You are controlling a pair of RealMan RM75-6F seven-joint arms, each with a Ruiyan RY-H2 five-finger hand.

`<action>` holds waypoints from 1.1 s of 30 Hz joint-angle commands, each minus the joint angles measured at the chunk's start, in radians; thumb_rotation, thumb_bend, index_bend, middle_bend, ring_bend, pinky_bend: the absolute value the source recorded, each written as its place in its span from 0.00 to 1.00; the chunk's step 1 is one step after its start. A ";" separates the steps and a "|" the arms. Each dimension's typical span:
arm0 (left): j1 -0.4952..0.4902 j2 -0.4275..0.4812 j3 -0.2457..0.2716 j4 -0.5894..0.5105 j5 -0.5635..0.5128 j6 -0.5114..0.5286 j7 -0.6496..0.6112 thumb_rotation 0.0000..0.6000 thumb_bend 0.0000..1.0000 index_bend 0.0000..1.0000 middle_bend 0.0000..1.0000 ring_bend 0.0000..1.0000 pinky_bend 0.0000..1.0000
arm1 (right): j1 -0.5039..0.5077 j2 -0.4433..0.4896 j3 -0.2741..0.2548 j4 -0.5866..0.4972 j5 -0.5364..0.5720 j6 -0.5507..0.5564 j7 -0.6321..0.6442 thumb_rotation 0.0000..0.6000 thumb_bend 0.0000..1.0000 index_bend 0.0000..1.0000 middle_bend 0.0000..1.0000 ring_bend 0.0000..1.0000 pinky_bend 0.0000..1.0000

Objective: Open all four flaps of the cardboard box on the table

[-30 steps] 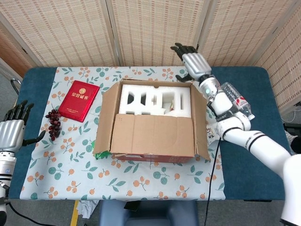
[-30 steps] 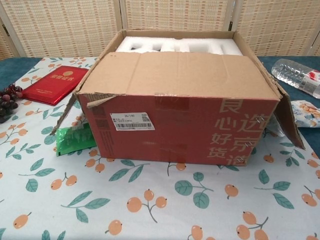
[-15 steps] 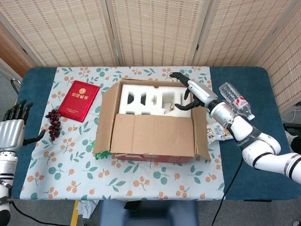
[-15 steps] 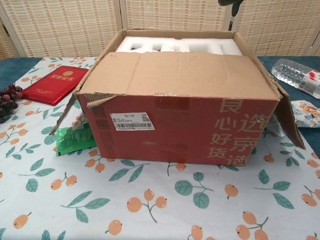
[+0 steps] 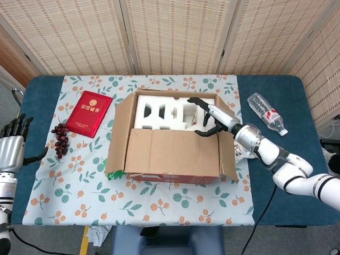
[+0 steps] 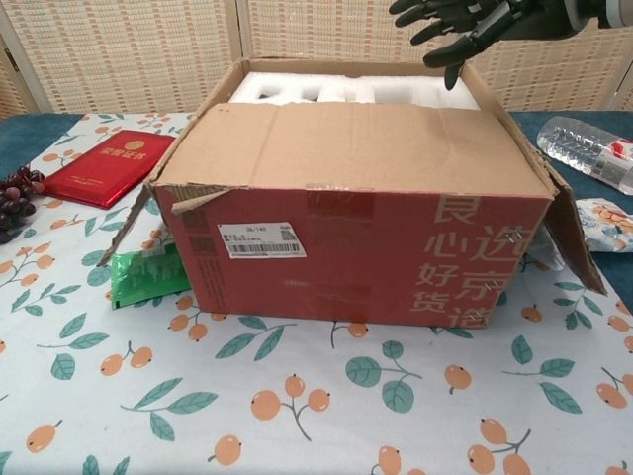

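**Right hand low over the box's open back, near flap still shut**

The cardboard box [image 5: 167,135] sits mid-counter on the patterned cloth [image 5: 69,180]. Both views show its layout: left flap [image 5: 118,133] and right flap [image 5: 227,138] splayed outward, the near flap [image 5: 172,153] lying flat over the front half, and white foam packing [image 5: 172,112] exposed behind it. The head view alone shows the left hand [image 5: 11,150], fingers spread and holding nothing, off the counter's left edge beside the grapes [image 5: 61,139], and the red booklet [image 5: 88,113] and the water bottle [image 5: 266,112] whole.

The chest view gives the box's red front with its label [image 6: 261,239] and a green packet [image 6: 148,275] tucked at the left base, mostly hidden from above. There the right hand [image 6: 457,22] appears at the top edge, fingers fanned and empty.

A second ago the right hand was raised beyond the box's far rim; it has since come down and forward, now hovering above the foam at the right rear corner. The left hand has barely shifted, and the flaps lie as before.
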 commanded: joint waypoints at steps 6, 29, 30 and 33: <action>0.001 -0.001 0.001 0.003 0.006 0.002 -0.005 0.69 0.33 0.00 0.01 0.02 0.14 | 0.036 -0.026 -0.086 0.049 -0.056 0.051 0.083 1.00 0.39 0.00 0.00 0.01 0.45; 0.006 -0.015 -0.002 -0.003 -0.001 0.022 0.014 0.70 0.33 0.00 0.01 0.02 0.14 | 0.075 0.061 -0.188 -0.020 -0.098 0.205 0.223 1.00 0.39 0.00 0.00 0.02 0.45; 0.005 -0.016 -0.002 -0.006 -0.001 0.024 0.019 0.70 0.33 0.00 0.01 0.02 0.14 | 0.074 0.074 -0.187 -0.036 -0.096 0.212 0.218 1.00 0.39 0.00 0.00 0.02 0.45; 0.001 -0.021 -0.004 -0.017 0.003 0.033 0.036 0.69 0.33 0.00 0.01 0.02 0.14 | 0.069 0.124 -0.184 -0.099 -0.091 0.232 0.203 1.00 0.39 0.00 0.00 0.02 0.45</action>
